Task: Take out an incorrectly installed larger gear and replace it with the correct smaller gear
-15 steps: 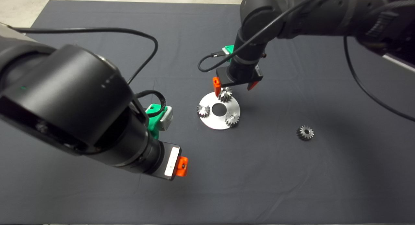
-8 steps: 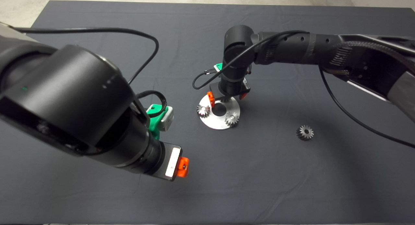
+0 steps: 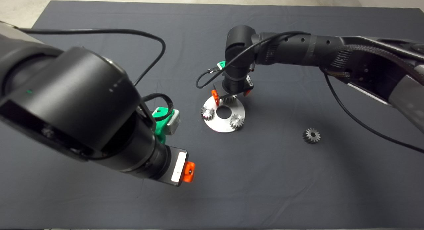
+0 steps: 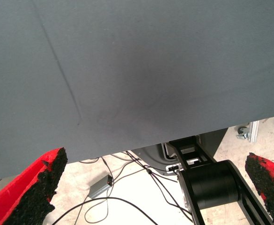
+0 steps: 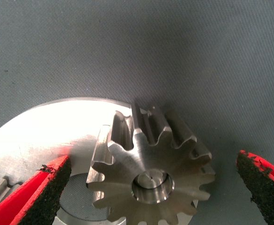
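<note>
The larger gear (image 5: 148, 140), grey steel with coarse teeth, sits on a pin at the far side of a round silver plate (image 3: 221, 125). My right gripper (image 3: 231, 96) is low over it and open, one red finger on each side of the gear and apart from it. In the right wrist view the gear fills the space between the pads (image 5: 50, 187). The smaller gear (image 3: 311, 135) lies loose on the mat to the right of the plate. My left gripper (image 3: 186, 170) hangs open over the mat's near left, holding nothing.
Two small silver gears (image 3: 207, 113) (image 3: 236, 121) sit on the plate beside its centre hole (image 3: 224, 111). The left wrist view shows the mat's edge (image 4: 174, 136) with floor, cables and a robot base beyond it. The right arm's black cable loops left of its wrist.
My right arm has come down and slightly left over the plate, so its open fingers now flank the larger gear. The left arm has barely shifted.
</note>
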Controlling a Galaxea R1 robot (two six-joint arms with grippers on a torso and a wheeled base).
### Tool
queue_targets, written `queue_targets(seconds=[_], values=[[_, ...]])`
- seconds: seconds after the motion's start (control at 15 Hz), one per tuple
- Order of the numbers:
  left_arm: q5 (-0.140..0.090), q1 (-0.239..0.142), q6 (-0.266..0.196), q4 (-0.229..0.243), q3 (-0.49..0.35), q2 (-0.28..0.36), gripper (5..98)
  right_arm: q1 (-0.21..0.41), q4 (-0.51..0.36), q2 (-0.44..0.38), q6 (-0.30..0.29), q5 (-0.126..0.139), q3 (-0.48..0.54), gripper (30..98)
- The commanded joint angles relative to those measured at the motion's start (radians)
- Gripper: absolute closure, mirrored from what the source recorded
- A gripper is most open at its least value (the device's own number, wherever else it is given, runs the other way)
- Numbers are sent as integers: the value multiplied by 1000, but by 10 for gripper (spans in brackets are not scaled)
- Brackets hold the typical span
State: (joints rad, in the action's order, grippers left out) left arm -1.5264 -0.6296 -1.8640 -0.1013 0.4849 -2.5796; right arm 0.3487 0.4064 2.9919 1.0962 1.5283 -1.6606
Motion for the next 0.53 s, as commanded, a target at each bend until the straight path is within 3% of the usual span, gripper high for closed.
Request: queue_targets(seconds=[0.0,0.2,0.47], values=[[-55,-13,-1,-2,0,-14,60,7,68,5,-15,87,-23,349],[-55,-13,-1,0,0,-14,60,7,68,5,-10,87,-17,370],[-55,-13,-1,2,1,-14,60,6,68,3,-6,89,-13,462]])
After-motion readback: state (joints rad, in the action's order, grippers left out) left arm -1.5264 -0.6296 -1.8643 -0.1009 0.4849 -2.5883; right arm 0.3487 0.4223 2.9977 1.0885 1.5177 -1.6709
